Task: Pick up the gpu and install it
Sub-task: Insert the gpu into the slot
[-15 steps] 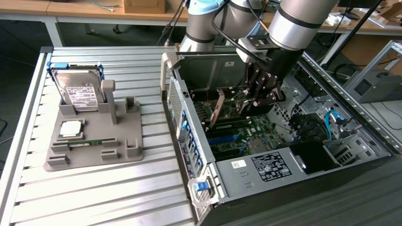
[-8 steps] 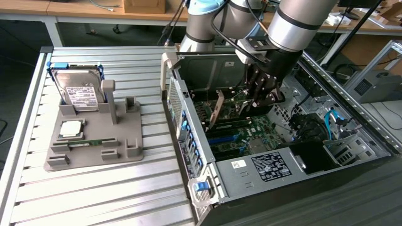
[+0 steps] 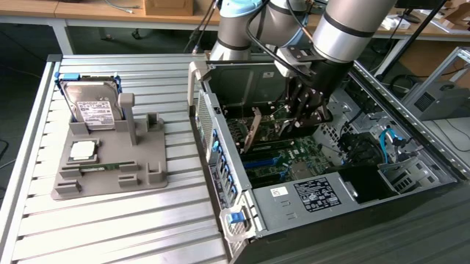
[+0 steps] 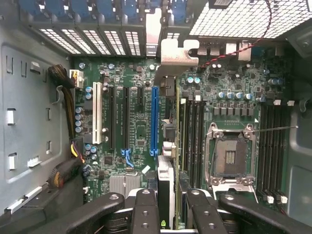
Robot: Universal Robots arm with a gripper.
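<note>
The gpu (image 4: 168, 161) is seen edge-on as a slim card, and its silver end bracket (image 4: 171, 51) reaches the case's rear slot openings. My gripper (image 4: 168, 207) is shut on it, one dark finger (image 4: 145, 209) on each side. The card hangs over the green motherboard (image 4: 136, 131), close beside the long blue slot (image 4: 154, 119); whether it touches the board I cannot tell. In the exterior view my gripper (image 3: 302, 124) is lowered into the open computer case (image 3: 220, 137) with the gpu (image 3: 253, 129) tilted below it.
On the exterior view's left a grey holder (image 3: 110, 165) carries a hard drive (image 3: 92, 107), a processor (image 3: 82, 151) and a memory strip (image 3: 107, 165). Inside the case are a power supply (image 3: 316, 195), blue cables (image 3: 389, 143), a cable bundle (image 4: 68, 97) and the processor socket (image 4: 229, 156).
</note>
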